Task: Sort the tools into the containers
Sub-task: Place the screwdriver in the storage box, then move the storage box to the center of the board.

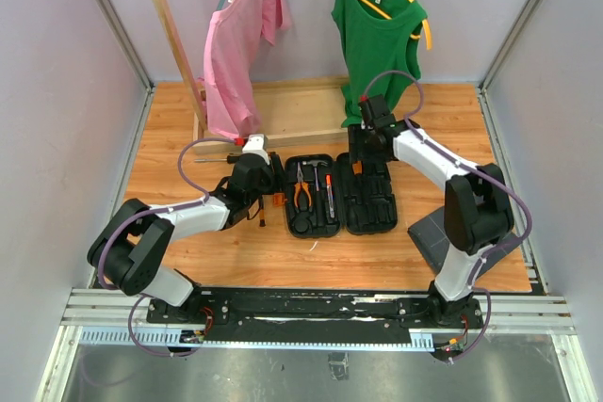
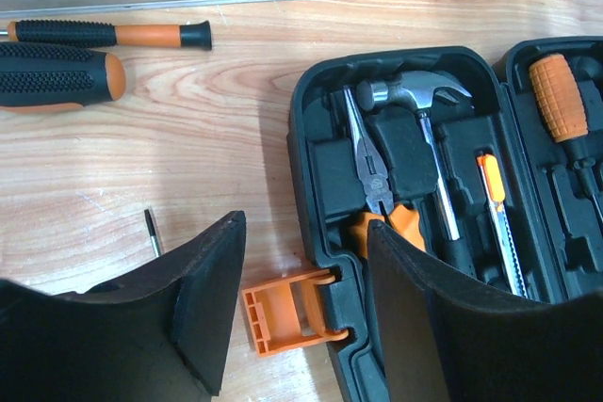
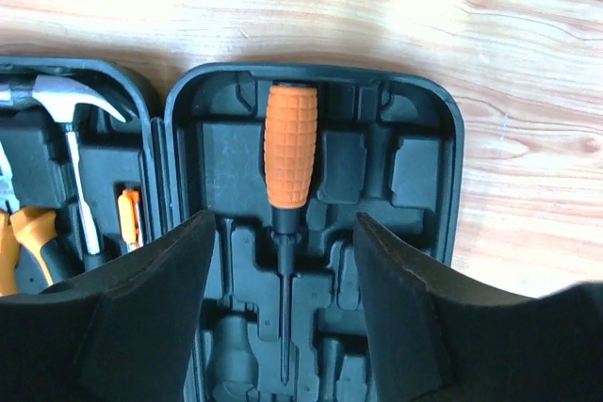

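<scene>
A grey-walled booth encloses a pale wooden desk (image 1: 283, 261). At its back stands a wooden clothes rack (image 1: 170, 25) with a pink shirt (image 1: 240, 44) and a green sleeveless top (image 1: 377, 35). A flat dark grey tray (image 1: 433, 237) lies at the right.

In the middle of the desk lies the black plastic clamshell tool case (image 1: 367, 204), open flat, its small orange latch (image 2: 283, 320) sticking out of the left half.

The job looks roughly half done. The left half already holds the black-handled metal hammer (image 2: 415, 91) and the silver-jawed pliers with orange grips (image 2: 369, 162). Beside them is a slim utility knife with an orange upper part (image 2: 490, 181). In the right half a screwdriver with a ribbed orange handle (image 3: 289, 143) lies seated in its moulded slot. The other slots around it are bare.

Some tools are still outside the case. A slim black-and-orange screwdriver (image 2: 113, 35) and a thick black-and-orange handle (image 2: 57, 75) lie on the desk, well apart from the case on its left. Another black-and-orange screwdriver lies nearer to it.

The right pincer (image 3: 283, 223) hovers over the seated screwdriver with its jaws spread either side of the shaft, touching nothing and holding nothing. The left pincer (image 2: 301, 233) hangs above the case's left edge near the latch, its jaws also apart and empty. It seems the better placed to fetch the loose screwdrivers.
</scene>
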Tool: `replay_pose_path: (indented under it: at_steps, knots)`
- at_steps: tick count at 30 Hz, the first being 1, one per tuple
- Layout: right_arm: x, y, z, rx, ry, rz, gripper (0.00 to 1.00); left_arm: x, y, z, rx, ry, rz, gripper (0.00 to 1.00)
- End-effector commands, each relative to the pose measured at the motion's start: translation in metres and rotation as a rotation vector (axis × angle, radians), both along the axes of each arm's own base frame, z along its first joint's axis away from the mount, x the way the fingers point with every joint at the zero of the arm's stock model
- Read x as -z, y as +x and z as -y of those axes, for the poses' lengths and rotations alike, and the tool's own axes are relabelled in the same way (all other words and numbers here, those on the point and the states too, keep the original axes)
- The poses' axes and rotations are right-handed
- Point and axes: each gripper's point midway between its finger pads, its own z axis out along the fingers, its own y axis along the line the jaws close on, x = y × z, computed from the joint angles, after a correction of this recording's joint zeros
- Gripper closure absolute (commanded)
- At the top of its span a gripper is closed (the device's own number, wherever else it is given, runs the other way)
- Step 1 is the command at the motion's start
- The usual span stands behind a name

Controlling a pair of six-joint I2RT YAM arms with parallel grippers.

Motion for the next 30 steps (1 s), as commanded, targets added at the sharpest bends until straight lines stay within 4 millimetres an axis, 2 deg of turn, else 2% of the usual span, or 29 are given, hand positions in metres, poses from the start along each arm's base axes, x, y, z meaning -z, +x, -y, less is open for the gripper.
replay_pose_path:
  at_steps: [1,7,15,24,30]
  knots:
    - [-0.012,-0.012,0.014,0.006,-0.013,0.029,0.37,-0.019,0.009,-0.006,-0.044,-0.017,0.05,0.42]
    - [-0.011,-0.038,0.001,-0.091,0.004,0.052,0.36,-0.023,0.008,-0.013,-0.08,-0.017,0.063,0.42]
    - [-0.018,-0.062,-0.045,-0.258,0.086,0.109,0.37,-0.027,0.007,-0.022,-0.12,-0.018,0.083,0.42]
    - [0.004,-0.075,-0.075,-0.353,0.11,0.063,0.42,-0.028,0.006,-0.024,-0.131,-0.023,0.088,0.42]
    - [0.022,-0.076,-0.074,-0.354,0.057,0.04,0.46,-0.034,0.004,-0.026,-0.133,-0.025,0.102,0.42]
